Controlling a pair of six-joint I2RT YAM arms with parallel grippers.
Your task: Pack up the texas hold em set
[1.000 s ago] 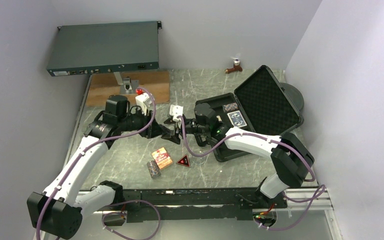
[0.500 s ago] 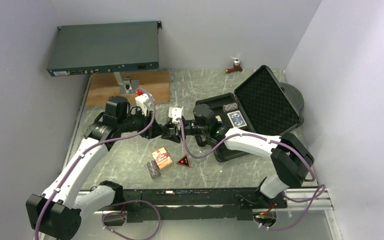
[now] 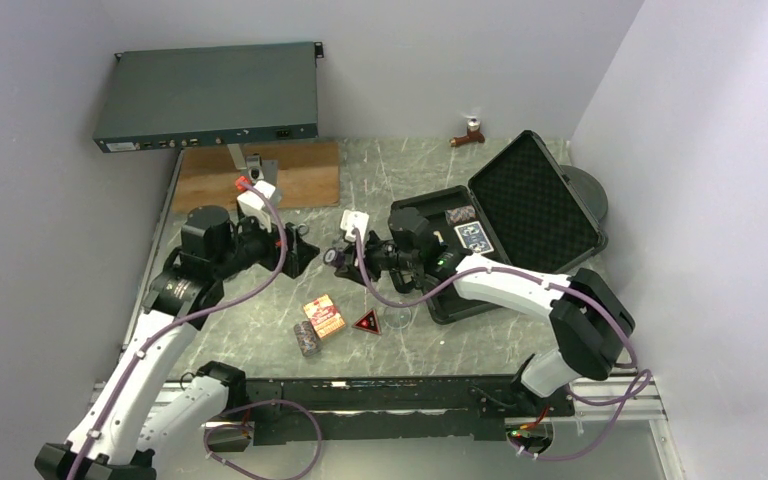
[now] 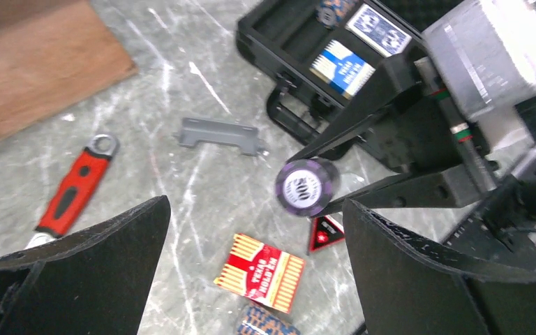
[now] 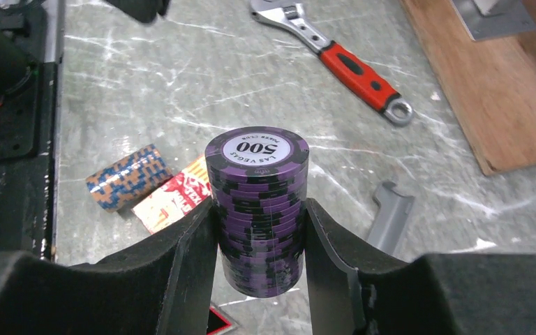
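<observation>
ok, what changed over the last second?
The left gripper opened, let go of the chip stack and pulled back to its left. The right gripper closed on the stack and now holds it alone, off the surface. The case, red card box, triangle and chip roll stayed put.

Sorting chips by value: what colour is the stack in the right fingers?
Chip stack: purple and black, white 500 label; best in right wrist view.
</observation>
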